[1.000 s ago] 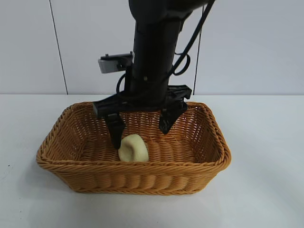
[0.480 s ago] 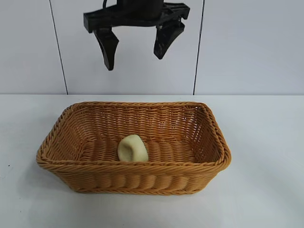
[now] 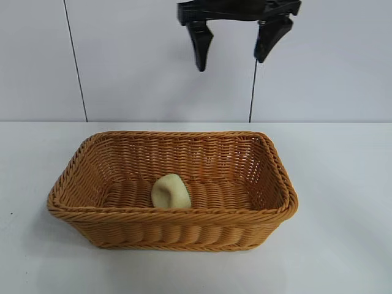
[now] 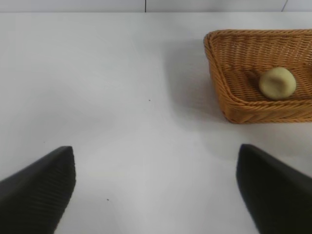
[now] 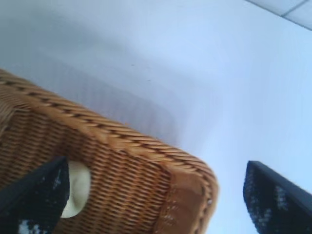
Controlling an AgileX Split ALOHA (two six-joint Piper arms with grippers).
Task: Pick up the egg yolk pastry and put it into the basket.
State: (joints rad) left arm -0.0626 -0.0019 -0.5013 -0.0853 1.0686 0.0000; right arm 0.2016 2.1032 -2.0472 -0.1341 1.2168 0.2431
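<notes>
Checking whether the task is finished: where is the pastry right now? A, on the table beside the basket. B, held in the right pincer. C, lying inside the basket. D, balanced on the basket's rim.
C: the pastry lies on the floor of the basket, while the right pincer hangs open and empty high above it.

basket (image 3: 172, 236): showing golden-brown woven wicker, braided rim | egg yolk pastry (image 3: 171, 191): showing pale yellowish-cream, matte, unpatterned | bench (image 3: 343, 214): appearing plain white | right end effector (image 3: 234, 54): appearing black | left end effector (image 4: 156, 187): showing black, finely ribbed fingers
</notes>
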